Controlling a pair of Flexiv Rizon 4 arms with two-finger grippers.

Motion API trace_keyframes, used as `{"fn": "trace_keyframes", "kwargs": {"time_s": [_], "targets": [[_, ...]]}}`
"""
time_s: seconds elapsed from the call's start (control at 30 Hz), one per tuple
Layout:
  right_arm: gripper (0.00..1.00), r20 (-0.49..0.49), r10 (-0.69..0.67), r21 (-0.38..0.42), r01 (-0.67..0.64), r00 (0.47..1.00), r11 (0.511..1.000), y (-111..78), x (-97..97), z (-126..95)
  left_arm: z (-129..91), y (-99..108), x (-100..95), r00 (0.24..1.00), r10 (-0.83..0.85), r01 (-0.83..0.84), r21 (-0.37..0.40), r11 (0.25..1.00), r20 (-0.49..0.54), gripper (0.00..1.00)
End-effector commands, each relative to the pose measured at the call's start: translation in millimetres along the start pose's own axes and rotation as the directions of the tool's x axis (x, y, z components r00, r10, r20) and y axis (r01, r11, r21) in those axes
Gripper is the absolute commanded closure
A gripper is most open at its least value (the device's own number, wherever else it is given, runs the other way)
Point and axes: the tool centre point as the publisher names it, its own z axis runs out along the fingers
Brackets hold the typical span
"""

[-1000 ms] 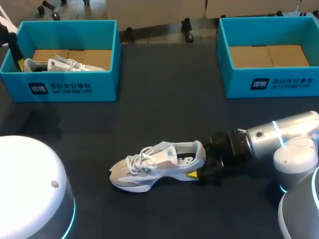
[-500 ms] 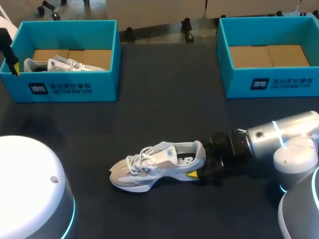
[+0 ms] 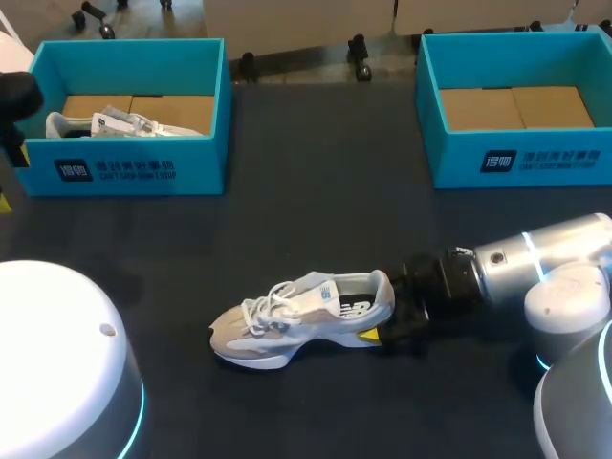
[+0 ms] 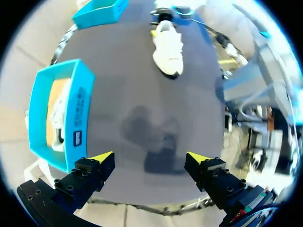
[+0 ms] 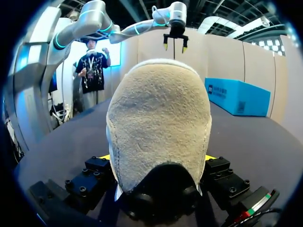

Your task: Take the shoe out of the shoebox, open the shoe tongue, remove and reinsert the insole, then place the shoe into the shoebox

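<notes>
A white and beige sneaker (image 3: pixel 301 320) stands upright on the dark table, toe to the left. My right gripper (image 3: pixel 384 325) is at its heel. In the right wrist view the suede heel (image 5: pixel 158 118) fills the gap between the fingers, which press it from both sides, so my right gripper (image 5: pixel 158 158) is shut on it. My left arm (image 3: pixel 14 96) is at the table's far left edge, beside the left teal shoebox (image 3: pixel 143 172). My left gripper (image 4: pixel 150 158) hangs open and empty above bare table, with the sneaker (image 4: pixel 168 47) far ahead of it.
The left shoebox holds a second white shoe (image 3: pixel 115 122) on its cardboard floor. A second teal shoebox (image 3: pixel 516 158) with nothing in it stands at the back right. Dark tabletop (image 3: pixel 316 210) lies between the boxes and the sneaker.
My left gripper has drawn back from the left shoebox's left wall, out toward the table's left edge and nearer the front. The right arm and the sneaker have not moved.
</notes>
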Motion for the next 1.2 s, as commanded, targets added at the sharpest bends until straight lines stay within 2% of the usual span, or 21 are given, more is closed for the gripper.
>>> {"fn": "trace_keyframes", "kwargs": {"time_s": [0.03,0.27,0.33,0.4,0.47,0.5,0.57,0.6,0.67,0.7,0.77,0.93,1.0,1.1,1.2], "targets": [[1.0,0.0,0.001,0.003,-0.001,1.0,1.0,0.6,-1.0,3,1,0,7.9,0.991,-0.076,0.076,0.0,0.997,0.113,0.0],[1.0,0.0,0.001,0.003,-0.001,1.0,1.0,0.6,-1.0,3,1,0,7.9,0.991,-0.076,0.076,0.0,0.997,0.113,0.0],[1.0,0.0,0.001,0.003,-0.001,1.0,1.0,0.6,-1.0,3,8,-5,17.0,0.989,-0.142,0.143,-0.032,0.989,0.039,0.0],[1.0,0.0,0.001,0.003,-0.001,1.0,1.0,0.6,-1.0,3,17,-14,27.5,0.961,-0.27,0.274,-0.069,0.959,0.06,0.0],[1.0,0.0,0.001,0.003,-0.001,1.0,1.0,0.6,-1.0,3,20,-22,35.9,0.924,-0.381,0.382,-0.126,0.916,0.035,0.0],[1.0,0.0,0.001,0.003,-0.001,1.0,1.0,0.6,-1.0,3,21,-25,40.7,0.904,-0.425,0.427,-0.113,0.897,0.046,0.0],[1.0,0.0,0.001,0.003,-0.001,1.0,1.0,0.6,-1.0,3,20,-28,50.9,0.875,-0.483,0.481,-0.136,0.866,0.018,0.0],[1.0,0.0,0.001,0.003,-0.001,1.0,1.0,0.6,-1.0,3,20,-30,56.4,0.85,-0.525,0.527,-0.099,0.844,0.045,0.0],[1.0,0.0,0.001,0.003,-0.001,1.0,1.0,0.6,-1.0,3,22,-36,65.8,0.797,-0.602,0.603,-0.118,0.789,0.041,0.0],[1.0,0.0,0.001,0.003,-0.001,1.0,1.0,0.6,-1.0,3,23,-40,69.9,0.754,-0.655,0.657,-0.089,0.749,0.058,0.0],[1.0,0.0,0.001,0.003,-0.001,1.0,1.0,0.6,-1.0,3,25,-48,78.5,0.735,-0.678,0.674,-0.137,0.726,0.014,0.0],[1.0,0.0,0.001,0.003,-0.001,1.0,1.0,0.6,-1.0,3,29,-74,94.8,0.632,-0.775,0.766,-0.151,0.625,-0.004,0.0],[1.0,0.0,0.001,0.003,-0.001,1.0,1.0,0.6,-1.0,3,31,-85,101.8,0.633,-0.774,0.761,-0.172,0.626,-0.016,0.0],[1.0,0.0,0.001,0.003,-0.001,1.0,1.0,0.6,-1.0,3,32,-102,114.7,0.603,-0.797,0.785,-0.156,0.6,-0.032,0.0],[1.0,0.0,0.001,0.003,-0.001,1.0,1.0,0.6,-1.0,3,35,-117,123.6,0.574,-0.817,0.799,-0.181,0.573,-0.049,0.0]]}}
